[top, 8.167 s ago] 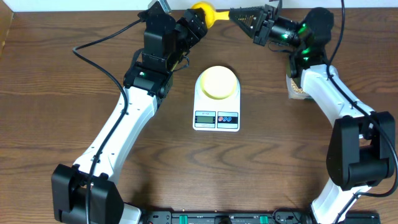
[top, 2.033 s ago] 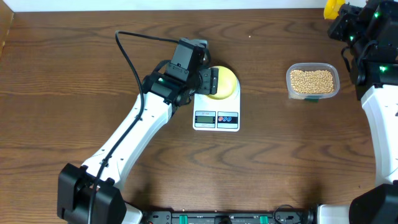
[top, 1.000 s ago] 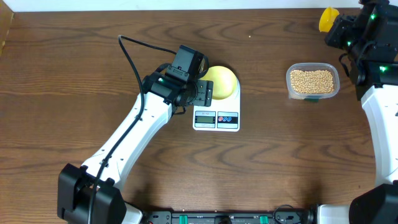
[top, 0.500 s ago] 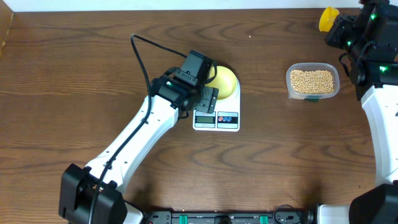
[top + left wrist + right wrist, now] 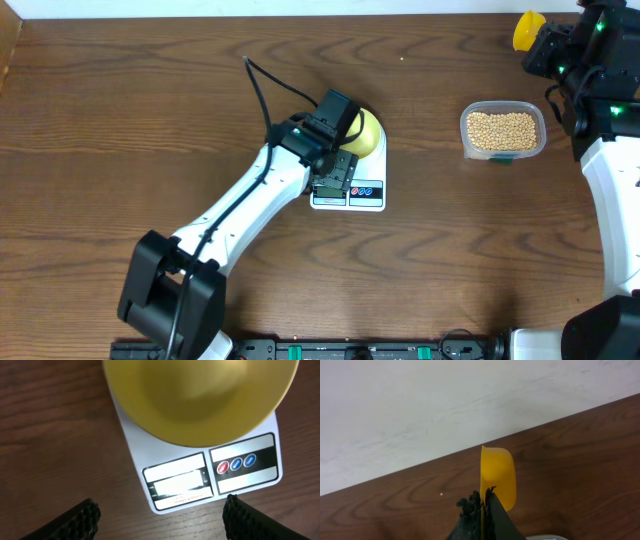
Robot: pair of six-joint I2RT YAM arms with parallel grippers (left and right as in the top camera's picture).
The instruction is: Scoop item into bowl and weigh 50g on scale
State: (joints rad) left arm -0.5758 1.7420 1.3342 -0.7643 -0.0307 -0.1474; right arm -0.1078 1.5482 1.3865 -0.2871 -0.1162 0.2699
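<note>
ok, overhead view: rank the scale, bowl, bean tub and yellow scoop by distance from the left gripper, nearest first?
1. scale: directly under the left gripper, at its display end.
2. bowl: just beyond, on the scale's far end.
3. bean tub: well off to the right.
4. yellow scoop: far right corner, held by the right gripper.

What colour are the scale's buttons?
Scale buttons: one red, two blue; best in left wrist view.
</note>
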